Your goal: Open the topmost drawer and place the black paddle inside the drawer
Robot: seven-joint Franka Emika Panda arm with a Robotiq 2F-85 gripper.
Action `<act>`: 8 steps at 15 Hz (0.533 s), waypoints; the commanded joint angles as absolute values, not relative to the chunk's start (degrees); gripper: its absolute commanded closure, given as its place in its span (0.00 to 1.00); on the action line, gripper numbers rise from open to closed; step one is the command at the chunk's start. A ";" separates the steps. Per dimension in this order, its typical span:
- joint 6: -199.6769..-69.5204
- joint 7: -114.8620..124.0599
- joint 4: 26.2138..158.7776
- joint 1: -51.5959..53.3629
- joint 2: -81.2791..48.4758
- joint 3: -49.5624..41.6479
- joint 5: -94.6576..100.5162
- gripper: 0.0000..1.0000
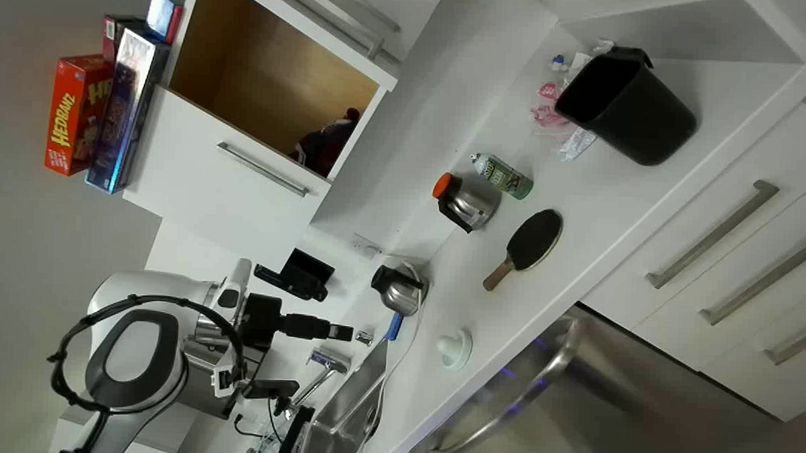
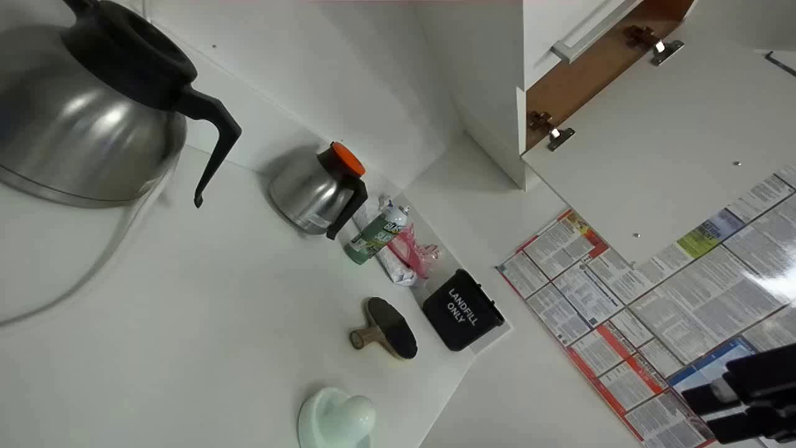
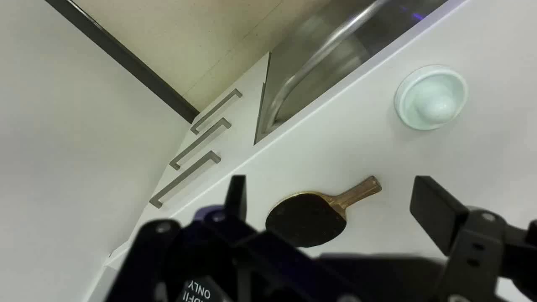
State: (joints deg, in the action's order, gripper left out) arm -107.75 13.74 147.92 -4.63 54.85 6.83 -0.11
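Note:
The black paddle (image 1: pixel 535 239) lies flat on the white counter, black face up, with a brown wooden handle. It also shows in an exterior view (image 2: pixel 392 328) and in the wrist view (image 3: pixel 306 220). The topmost drawer (image 1: pixel 686 216) is the white front just under the counter edge, with a metal bar handle. It is shut, so its inside is hidden. It also shows in the wrist view (image 3: pixel 197 184). My gripper (image 3: pixel 329 193) is open and empty, raised above the counter and apart from the paddle and drawer. It shows in both exterior views (image 1: pixel 340 332) (image 2: pixel 709 412).
A black bin (image 1: pixel 668 122), a spray can (image 1: pixel 505 176) and an orange-lidded carafe (image 1: pixel 477 201) stand near the paddle. A black-lidded carafe (image 1: pixel 402 297) and a pale green juicer (image 1: pixel 453 349) stand nearer the sink (image 1: pixel 349 412). An upper wood-lined cabinet (image 1: pixel 281 68) hangs open.

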 commanded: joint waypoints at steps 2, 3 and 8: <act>-107.67 14.01 147.83 -4.21 54.76 6.53 0.21 0.00; -107.67 14.01 147.83 -4.21 54.76 6.53 0.21 0.00; -108.97 13.96 146.91 -5.58 53.95 4.41 0.17 0.00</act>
